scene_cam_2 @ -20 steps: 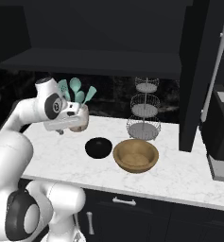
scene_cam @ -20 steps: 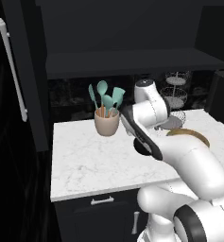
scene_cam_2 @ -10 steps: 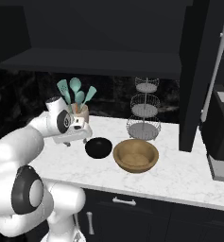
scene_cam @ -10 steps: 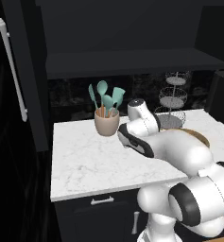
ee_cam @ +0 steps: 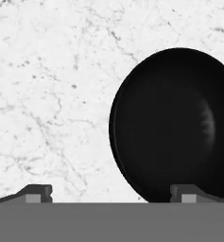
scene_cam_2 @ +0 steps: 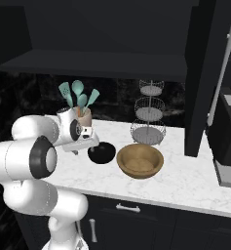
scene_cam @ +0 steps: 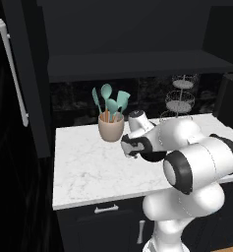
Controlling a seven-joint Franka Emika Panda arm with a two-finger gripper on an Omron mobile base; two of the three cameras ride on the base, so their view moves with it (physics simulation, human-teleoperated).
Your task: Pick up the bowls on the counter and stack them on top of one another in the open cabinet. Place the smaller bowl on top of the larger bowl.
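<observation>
Zero bowls shelved: smaller bowl [ee_cam: 172, 125] and larger bowl [scene_cam_2: 140, 160] sit on the counter [scene_cam_2: 185, 180]. Our gripper [ee_cam: 111, 193], fingers apart and empty, hovers over the black one. Both picks remain.

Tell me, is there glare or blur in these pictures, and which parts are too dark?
Hand view: sharp, with a faint sheen on the black bowl. Right base view: evenly lit; the tan bowl reads clearly. Left base view: the cabinet is nearly black, with little detail.
</observation>
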